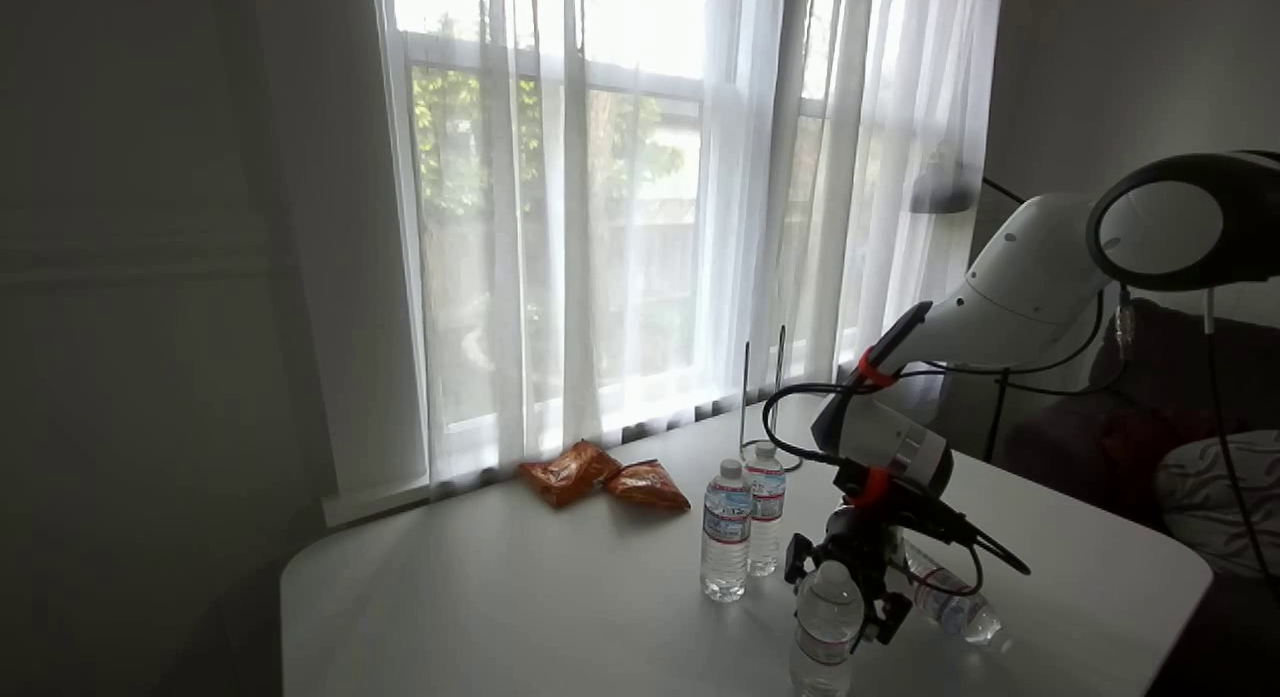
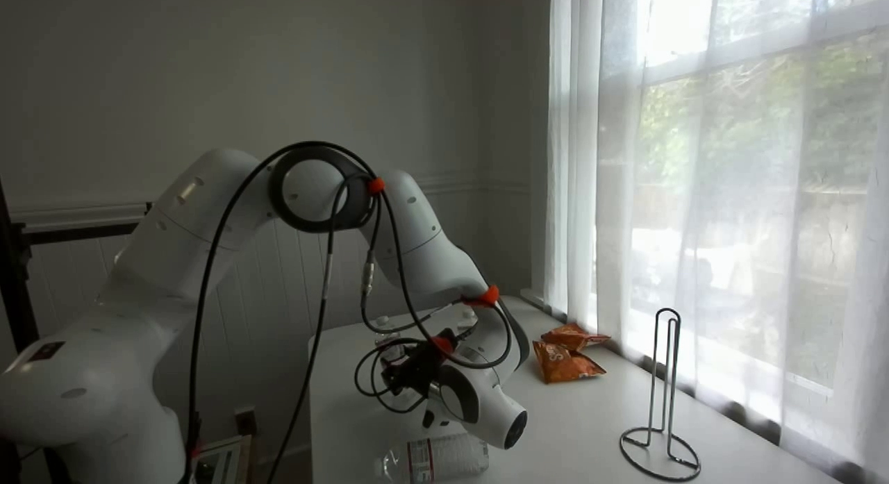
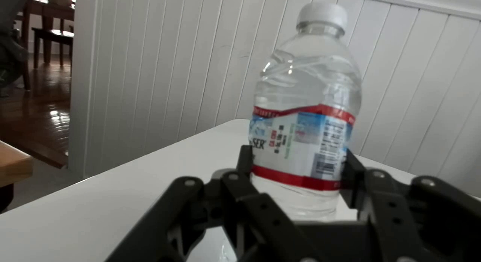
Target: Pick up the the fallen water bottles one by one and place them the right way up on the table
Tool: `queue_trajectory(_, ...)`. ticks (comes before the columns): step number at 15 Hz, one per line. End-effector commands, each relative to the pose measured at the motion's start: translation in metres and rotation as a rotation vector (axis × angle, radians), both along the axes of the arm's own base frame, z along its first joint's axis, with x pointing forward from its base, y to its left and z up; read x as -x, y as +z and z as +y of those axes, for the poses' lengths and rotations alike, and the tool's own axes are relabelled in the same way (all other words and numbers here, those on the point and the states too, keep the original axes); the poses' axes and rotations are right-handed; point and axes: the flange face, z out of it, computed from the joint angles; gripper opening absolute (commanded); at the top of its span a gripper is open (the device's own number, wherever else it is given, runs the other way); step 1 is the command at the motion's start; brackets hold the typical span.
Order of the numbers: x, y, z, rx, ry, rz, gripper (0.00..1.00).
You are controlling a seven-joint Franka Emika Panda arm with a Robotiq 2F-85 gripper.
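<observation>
A clear water bottle with a white cap (image 3: 300, 141) stands about upright between my gripper's fingers (image 3: 297, 168), which press its label from both sides. In an exterior view my gripper (image 1: 842, 589) holds this bottle (image 1: 826, 642) near the table's front; its base is hidden, so I cannot tell whether it touches the table (image 1: 500, 597). A fallen water bottle (image 1: 950, 602) lies on its side behind the gripper; it also shows in an exterior view (image 2: 434, 460). Two labelled bottles stand upright close together, a nearer one (image 1: 726, 532) and a farther one (image 1: 766, 507).
Two orange snack packets, one (image 1: 570, 472) beside another (image 1: 648, 484), lie near the window edge. A thin wire stand (image 2: 667, 394) stands on the table by the curtains, behind the upright bottles. Loose black cables hang along the arm and wrist.
</observation>
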Motion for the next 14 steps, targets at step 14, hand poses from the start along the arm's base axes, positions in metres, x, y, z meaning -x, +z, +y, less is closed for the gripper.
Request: queue_trajectory(14,0.002,0.023,-0.03,0.206,0.061,0.022,1.0)
